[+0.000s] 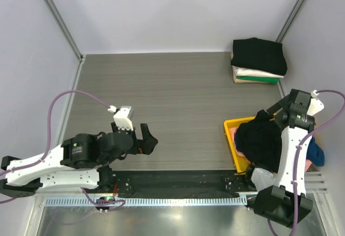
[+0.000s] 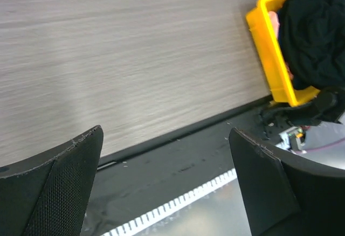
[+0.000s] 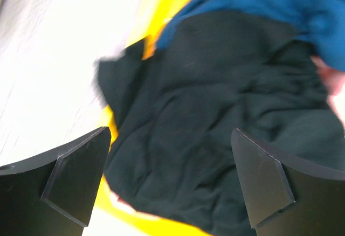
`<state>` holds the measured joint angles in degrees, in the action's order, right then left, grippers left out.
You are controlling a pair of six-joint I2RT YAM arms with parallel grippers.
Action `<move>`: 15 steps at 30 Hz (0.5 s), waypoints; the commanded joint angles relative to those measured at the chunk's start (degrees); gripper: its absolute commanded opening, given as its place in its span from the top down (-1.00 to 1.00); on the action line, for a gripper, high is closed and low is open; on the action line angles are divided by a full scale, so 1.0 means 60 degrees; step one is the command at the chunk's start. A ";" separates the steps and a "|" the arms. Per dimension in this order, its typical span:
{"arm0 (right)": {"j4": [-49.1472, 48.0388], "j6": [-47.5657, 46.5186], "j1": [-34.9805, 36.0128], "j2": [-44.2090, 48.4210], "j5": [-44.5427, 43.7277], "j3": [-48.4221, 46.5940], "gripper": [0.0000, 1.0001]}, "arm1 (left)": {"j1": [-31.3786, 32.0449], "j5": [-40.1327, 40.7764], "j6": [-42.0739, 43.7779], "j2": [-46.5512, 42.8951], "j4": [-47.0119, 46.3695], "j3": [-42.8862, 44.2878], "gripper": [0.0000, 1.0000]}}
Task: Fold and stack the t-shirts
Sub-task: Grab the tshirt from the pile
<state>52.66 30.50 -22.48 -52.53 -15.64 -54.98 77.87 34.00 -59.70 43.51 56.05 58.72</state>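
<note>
A crumpled black t-shirt (image 1: 260,139) fills the yellow bin (image 1: 230,125) at the near right, with a blue t-shirt (image 1: 317,154) and a bit of pink cloth (image 1: 232,132) beside it. My right gripper (image 1: 265,119) hovers open just above the black shirt (image 3: 215,139), holding nothing; the blue shirt (image 3: 280,4) lies beyond it. A folded stack (image 1: 259,61) sits at the back right, black on top, green and white below. My left gripper (image 1: 148,141) is open and empty over the table's near edge (image 2: 167,193), far from the bin (image 2: 269,47).
Grey walls and metal corner posts (image 1: 59,23) close in the table on three sides. A black rail (image 1: 178,181) and a toothed metal strip (image 1: 161,199) run along the near edge. Wood-grain table surface (image 1: 161,96) lies between the arms and the stack.
</note>
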 commanded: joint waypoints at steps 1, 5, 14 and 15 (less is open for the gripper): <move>-0.0325 -0.0221 -0.0895 -0.0311 -0.0572 -0.0504 -0.99 | -0.0028 0.1291 0.0310 -0.0497 0.0985 0.0175 -0.99; -0.0691 0.0409 -0.1716 -0.0750 -0.0966 -0.0329 -0.99 | -0.0028 0.1262 0.1161 -0.1535 0.0619 -0.0628 -1.00; -0.1848 0.1448 -0.4045 -0.1161 -0.1861 0.0813 -0.99 | -0.0028 0.1437 0.1235 -0.2856 0.0619 -0.1451 -1.00; -0.1878 0.1609 -0.4162 -0.1219 -0.2050 0.0915 -0.99 | -0.0028 0.1438 0.1249 -0.2900 0.0604 -0.1451 -0.99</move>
<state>45.45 36.27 -44.73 -59.46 -24.29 -50.76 77.87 39.55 -53.52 27.11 61.08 49.82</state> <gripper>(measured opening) 0.996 0.996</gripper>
